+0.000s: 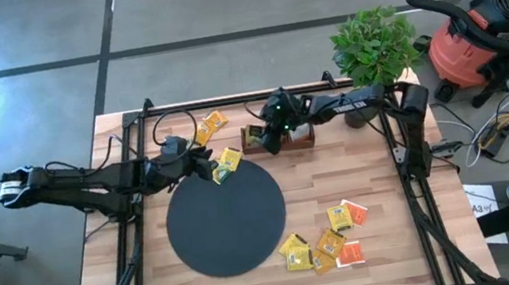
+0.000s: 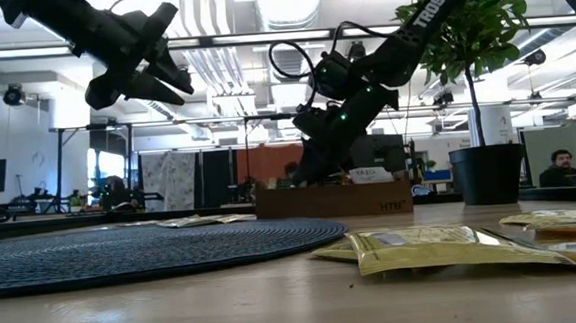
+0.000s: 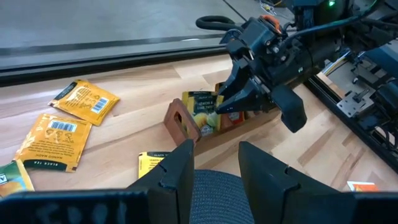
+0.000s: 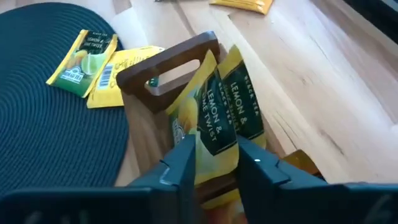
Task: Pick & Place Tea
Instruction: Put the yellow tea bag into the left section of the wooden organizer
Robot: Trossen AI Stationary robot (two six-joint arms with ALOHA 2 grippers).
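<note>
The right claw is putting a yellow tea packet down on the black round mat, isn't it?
Not quite. The right claw is putting the yellow tea packet into the brown wooden tray, not on the black round mat. The right wrist view shows the packet standing in the tray between the claw's fingers, with the mat off to one side.
</note>
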